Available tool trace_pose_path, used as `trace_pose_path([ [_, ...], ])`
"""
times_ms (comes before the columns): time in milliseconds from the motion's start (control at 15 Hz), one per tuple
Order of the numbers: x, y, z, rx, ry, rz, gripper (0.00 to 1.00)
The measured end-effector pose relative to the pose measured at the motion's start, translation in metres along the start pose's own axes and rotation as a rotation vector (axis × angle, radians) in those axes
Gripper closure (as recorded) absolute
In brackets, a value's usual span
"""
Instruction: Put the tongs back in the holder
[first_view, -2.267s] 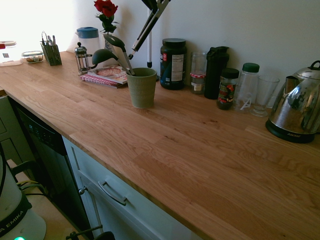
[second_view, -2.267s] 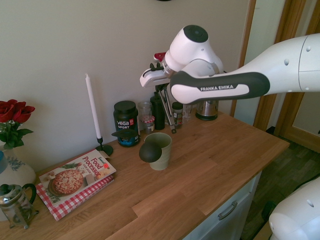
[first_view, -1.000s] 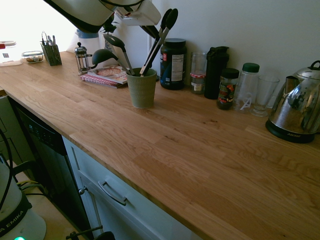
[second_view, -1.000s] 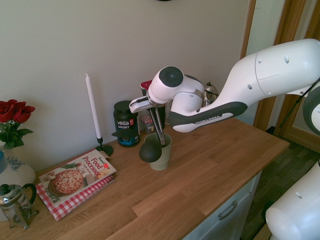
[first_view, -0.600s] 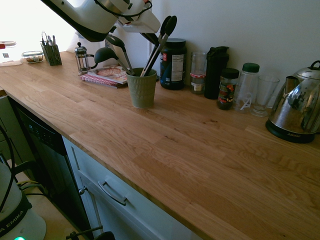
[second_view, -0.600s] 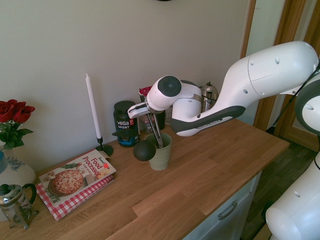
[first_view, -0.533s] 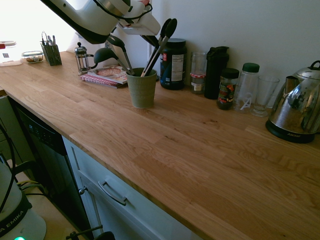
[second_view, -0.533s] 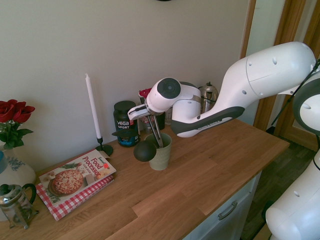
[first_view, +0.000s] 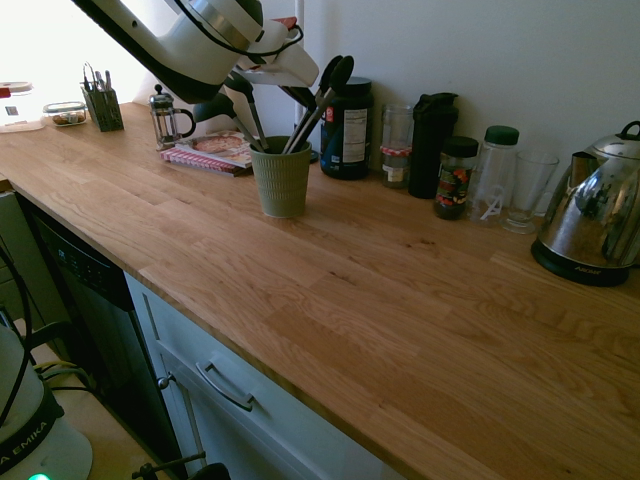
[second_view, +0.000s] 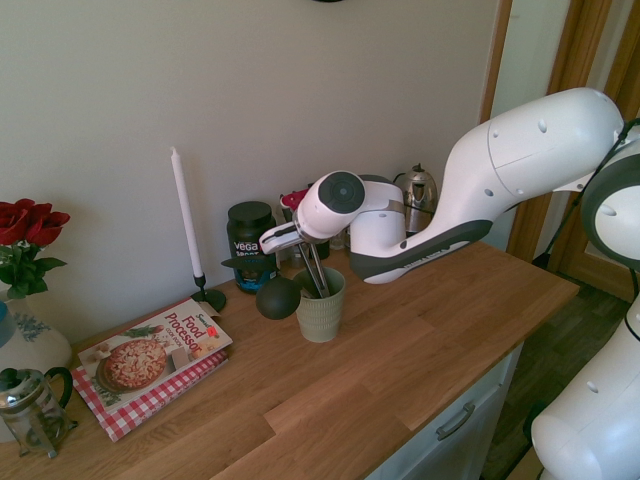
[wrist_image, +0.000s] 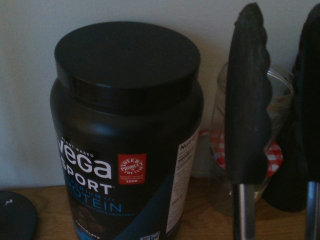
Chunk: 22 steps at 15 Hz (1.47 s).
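Tongs lower end in olive ribbed cup, black tips up, leaning right in first exterior view; gripper closed on them. Same view, left to right: clear container, small glass dish, dark cutlery caddy, French press, cookbook on red-checked item, then the cup on wood counter, with two black utensils also in it. Next, black protein tub, glass jar, black bottle, dark-lidded jar, green-capped clear bottle, drinking glass, shiny kettle far right.
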<state>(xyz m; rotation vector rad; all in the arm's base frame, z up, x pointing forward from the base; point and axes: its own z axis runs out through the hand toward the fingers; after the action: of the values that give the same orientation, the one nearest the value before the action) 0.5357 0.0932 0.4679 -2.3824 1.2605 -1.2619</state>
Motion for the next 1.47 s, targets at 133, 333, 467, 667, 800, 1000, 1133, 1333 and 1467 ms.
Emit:
trace_pose_path([
  [133,-0.002,0.003,0.002,-0.011,-0.028,0.022,0.0],
  [333,-0.006,0.004,0.001,-0.014,-0.069,0.043,0.0],
  [467,-0.006,0.005,-0.001,-0.017,-0.076,0.045,0.0],
  [667,-0.004,0.008,-0.005,-0.018,-0.079,0.044,0.0],
  [800,-0.004,0.008,-0.012,-0.015,-0.083,0.047,0.0],
  [1000,0.004,0.002,-0.03,0.005,-0.078,0.049,0.0],
  [1133,0.007,0.002,-0.04,0.012,-0.081,0.047,0.0],
  [1333,0.0,0.006,-0.056,-0.101,-0.178,0.016,0.0],
  [1467,0.001,0.012,-0.083,-0.192,-0.304,-0.03,0.0],
])
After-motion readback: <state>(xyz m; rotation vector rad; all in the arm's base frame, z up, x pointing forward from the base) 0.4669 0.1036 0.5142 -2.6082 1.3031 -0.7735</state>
